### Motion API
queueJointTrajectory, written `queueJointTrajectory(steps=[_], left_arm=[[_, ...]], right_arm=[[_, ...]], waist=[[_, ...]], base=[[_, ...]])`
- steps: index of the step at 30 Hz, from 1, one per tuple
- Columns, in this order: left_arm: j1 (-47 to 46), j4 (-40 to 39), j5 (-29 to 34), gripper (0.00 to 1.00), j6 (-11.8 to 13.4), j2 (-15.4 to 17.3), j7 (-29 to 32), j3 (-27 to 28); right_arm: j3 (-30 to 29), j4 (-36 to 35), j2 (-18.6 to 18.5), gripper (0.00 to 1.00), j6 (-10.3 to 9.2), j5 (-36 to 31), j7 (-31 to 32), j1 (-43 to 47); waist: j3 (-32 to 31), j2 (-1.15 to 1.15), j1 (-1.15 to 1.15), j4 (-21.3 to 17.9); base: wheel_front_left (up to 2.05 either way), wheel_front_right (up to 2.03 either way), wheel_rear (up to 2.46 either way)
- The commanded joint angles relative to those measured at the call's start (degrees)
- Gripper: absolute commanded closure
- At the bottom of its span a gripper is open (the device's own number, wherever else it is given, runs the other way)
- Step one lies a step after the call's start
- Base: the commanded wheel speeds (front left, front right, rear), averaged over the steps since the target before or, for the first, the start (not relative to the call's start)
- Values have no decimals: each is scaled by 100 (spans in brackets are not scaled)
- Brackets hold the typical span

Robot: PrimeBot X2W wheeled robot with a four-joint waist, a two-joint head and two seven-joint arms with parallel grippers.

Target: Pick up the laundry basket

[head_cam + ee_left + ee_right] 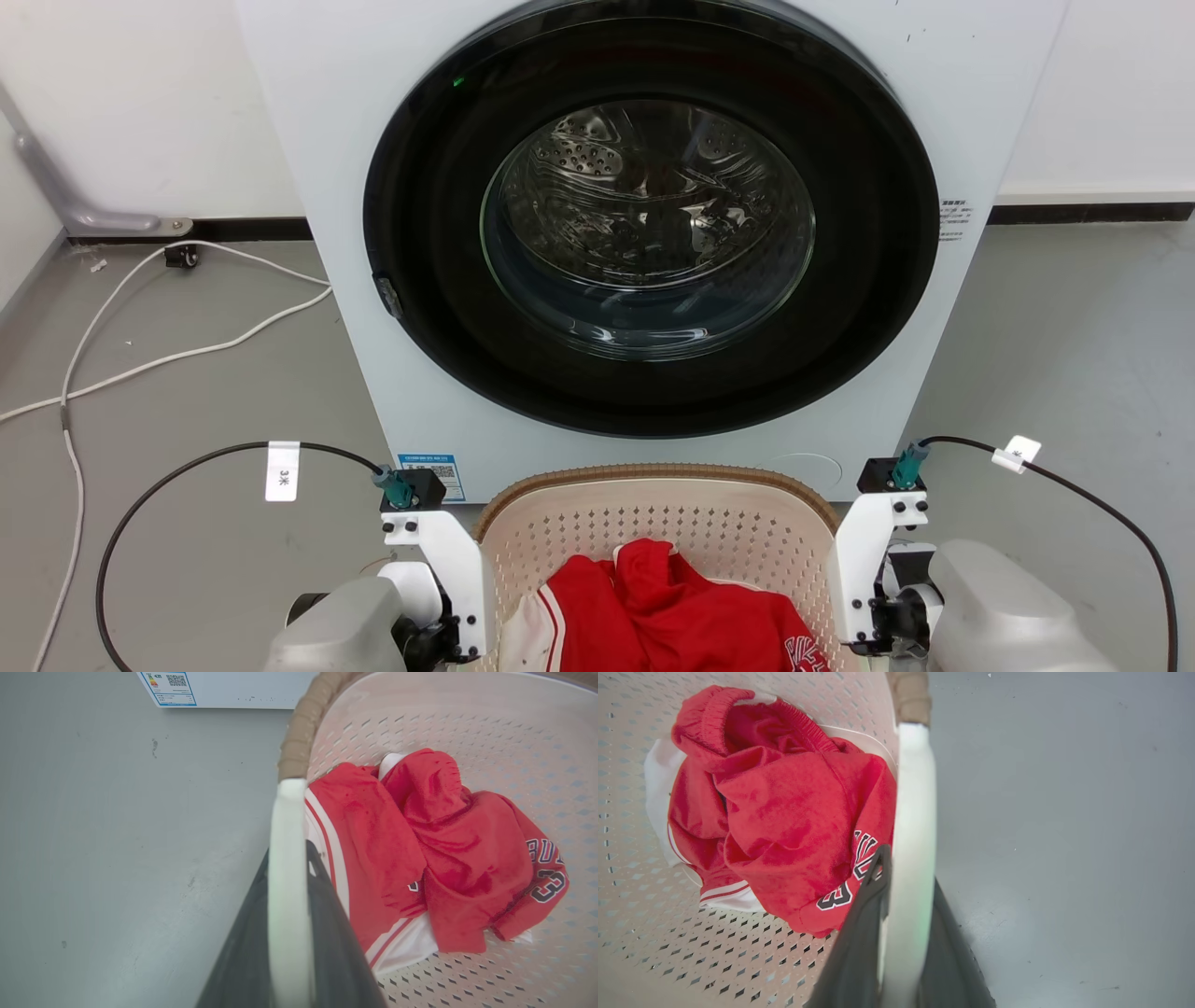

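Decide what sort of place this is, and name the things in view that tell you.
Probably a laundry area, perhaps a test room: a white front-loading washer stands on a bare grey floor, a laundry basket holding red clothing is before it, and a white cable trails by the wall.

- laundry basket (672, 523): cream-white, patterned with rows of small perforations; rim (653, 472) brown, woven-look
- garment (420, 849): red, with white stripes and dark, white-edged numerals
- washer (308, 140): white body, black door ring
- floor (187, 392): plain grey
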Motion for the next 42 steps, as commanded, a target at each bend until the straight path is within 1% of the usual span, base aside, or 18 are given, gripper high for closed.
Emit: queueJointTrajectory(steps=[1,11,28,42], left_arm=[[-84,-172,-30,100,-112,-305,-50,-17],[-123,-156,-64,100,-112,-330,-99,-38],[-66,-98,-125,100,-112,-331,-164,-76],[-69,-107,-182,100,-112,-323,-197,-92]], right_arm=[[0,-107,272,100,94,11,-5,-15],[-49,-107,274,100,94,5,-22,48],[32,-107,275,100,95,212,-61,126],[-59,-107,275,100,95,131,-16,134]], waist=[[1,0,0,3],[-9,0,0,33],[-30,0,0,53],[-11,0,0,64]], base=[[0,0,0],[0,0,0],[0,0,0],[0,0,0]])
